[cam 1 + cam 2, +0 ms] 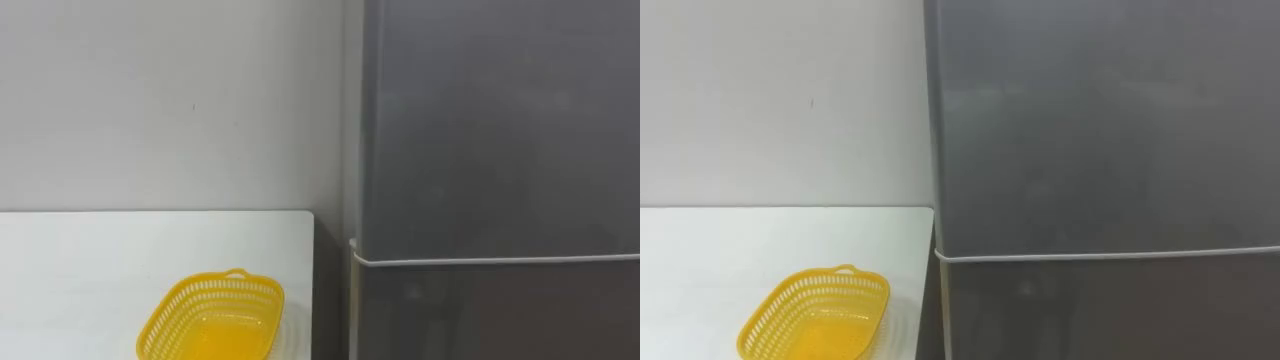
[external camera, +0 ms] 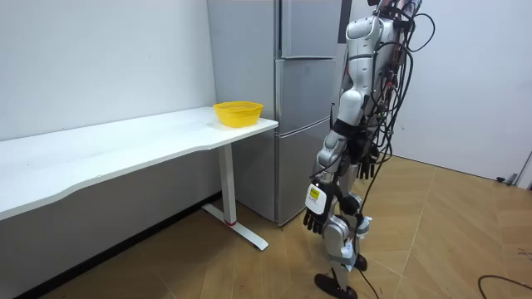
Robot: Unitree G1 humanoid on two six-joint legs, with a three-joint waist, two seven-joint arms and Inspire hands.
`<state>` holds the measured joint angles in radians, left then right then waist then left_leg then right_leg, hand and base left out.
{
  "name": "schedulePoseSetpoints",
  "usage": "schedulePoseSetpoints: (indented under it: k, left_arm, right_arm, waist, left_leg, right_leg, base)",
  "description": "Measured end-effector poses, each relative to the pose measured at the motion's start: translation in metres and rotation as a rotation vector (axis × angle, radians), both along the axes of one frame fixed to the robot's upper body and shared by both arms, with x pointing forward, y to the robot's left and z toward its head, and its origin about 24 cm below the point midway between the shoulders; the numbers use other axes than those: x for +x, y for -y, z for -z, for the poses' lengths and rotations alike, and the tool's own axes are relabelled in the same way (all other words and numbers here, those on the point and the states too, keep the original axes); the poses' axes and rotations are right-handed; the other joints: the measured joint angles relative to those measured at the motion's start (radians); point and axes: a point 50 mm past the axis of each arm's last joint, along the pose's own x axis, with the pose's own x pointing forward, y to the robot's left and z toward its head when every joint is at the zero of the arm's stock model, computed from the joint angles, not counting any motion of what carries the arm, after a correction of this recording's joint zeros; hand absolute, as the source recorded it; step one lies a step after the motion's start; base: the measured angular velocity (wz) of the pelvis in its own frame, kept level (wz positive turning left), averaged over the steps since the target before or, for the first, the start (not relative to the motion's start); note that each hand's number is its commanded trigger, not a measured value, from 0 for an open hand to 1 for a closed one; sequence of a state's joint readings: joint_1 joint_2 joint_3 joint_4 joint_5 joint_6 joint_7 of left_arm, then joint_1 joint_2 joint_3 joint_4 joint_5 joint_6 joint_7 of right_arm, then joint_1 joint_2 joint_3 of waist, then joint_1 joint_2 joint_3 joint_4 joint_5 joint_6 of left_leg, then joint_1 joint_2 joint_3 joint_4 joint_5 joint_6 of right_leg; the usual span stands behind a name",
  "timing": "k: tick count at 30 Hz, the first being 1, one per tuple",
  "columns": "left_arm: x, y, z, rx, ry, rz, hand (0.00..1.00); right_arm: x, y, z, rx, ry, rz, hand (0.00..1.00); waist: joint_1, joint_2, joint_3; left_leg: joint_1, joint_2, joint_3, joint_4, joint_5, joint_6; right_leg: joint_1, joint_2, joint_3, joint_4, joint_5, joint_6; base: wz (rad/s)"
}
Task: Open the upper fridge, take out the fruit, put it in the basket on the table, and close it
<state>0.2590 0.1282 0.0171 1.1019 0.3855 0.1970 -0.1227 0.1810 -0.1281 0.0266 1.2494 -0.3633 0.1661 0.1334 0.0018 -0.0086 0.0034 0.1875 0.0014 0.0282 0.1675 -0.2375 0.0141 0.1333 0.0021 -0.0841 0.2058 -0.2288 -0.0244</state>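
One yellow basket (image 1: 160,318), empty, on white table (image 1: 100,260), lower left of frame. I see fridge (image 1: 500,130) at right, both doors shut. Left hand (image 2: 316,218) hangs by thigh, fingers loose, holding nothing.

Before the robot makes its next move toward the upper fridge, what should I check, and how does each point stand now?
1. Upper fridge door open: not ok, it is shut.
2. Left hand free: ok, it hangs open and empty beside the leg.
3. Robot faces the fridge: ok.
4. Yellow basket out of the way: ok, it sits on the white table, apart from the fridge.
5. Door handle located: cannot tell.
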Motion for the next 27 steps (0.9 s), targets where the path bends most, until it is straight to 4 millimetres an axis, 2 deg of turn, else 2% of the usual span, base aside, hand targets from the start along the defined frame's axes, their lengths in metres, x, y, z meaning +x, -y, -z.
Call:
schedulePoseSetpoints:
  k: [16,23,27]
  left_arm:
    - [-0.0004,0.0002,0.0003,-0.004,-0.006,-0.003,0.0]
    - [-0.0038,0.0041,0.0008,-0.027,0.009,-0.08,0.0]
    - [-0.0046,0.0,0.0002,0.008,0.039,-0.172,0.0]
  right_arm:
    - [0.0023,0.0015,-0.0001,-0.019,0.013,0.005,0.0]
    - [0.002,0.0015,-0.0002,-0.022,0.017,0.018,0.0]
    - [0.0022,0.0011,0.0,-0.028,0.026,0.043,0.0]
  waist:
    - [0.002,-0.006,-0.0008]
    - [0.001,-0.01,-0.0022]
    - [0.009,-0.012,-0.0028]
  left_leg:
    - [-0.005,-0.001,-0.004,0.002,0.0,0.0]
    - [-0.012,-0.013,-0.011,0.024,0.0,0.0]
    - [-0.007,-0.013,-0.008,0.025,0.0,0.0]
  right_leg:
    - [-0.004,-0.002,-0.002,0.004,-0.003,0.0]
    - [0.003,-0.019,-0.051,0.015,-0.016,0.004]
    - [0.01,-0.02,-0.053,0.017,-0.02,0.005]
  base:
    - [0.0]
    - [0.13]
    - [0.08]
